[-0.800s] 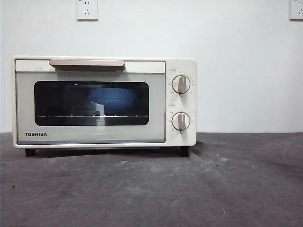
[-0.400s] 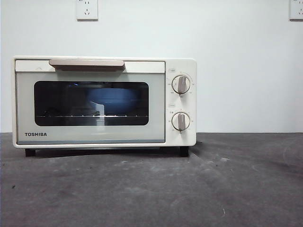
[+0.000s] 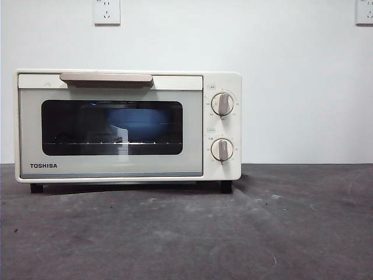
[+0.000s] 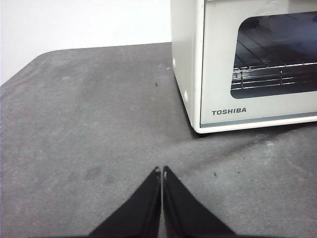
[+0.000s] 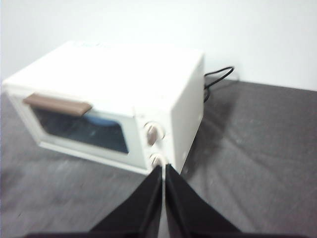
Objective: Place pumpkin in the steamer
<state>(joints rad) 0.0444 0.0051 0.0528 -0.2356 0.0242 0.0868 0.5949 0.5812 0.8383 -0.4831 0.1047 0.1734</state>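
Steamer [image 3: 128, 125]: cream-white TOSHIBA unit standing on the dark grey tabletop [image 3: 233, 233] against a white wall, door closed, bar handle [image 3: 106, 78] along the top of the door, 2 round knobs [image 3: 222, 104] stacked at its right side. A wire rack shows behind the dark door window. The pumpkin appears in none of the 3 views, so I cannot tell its location.

My left gripper [image 4: 161, 171] hangs above bare tabletop near the steamer's front left corner; its 2 jaws are pressed together, only a hairline between the tips, holding nothing. My right gripper [image 5: 163, 168] sits higher, off the steamer's knob corner; its 2 jaws are likewise closed to a thin seam, empty and touching nothing. A black cable [image 5: 218, 77] trails behind the steamer.
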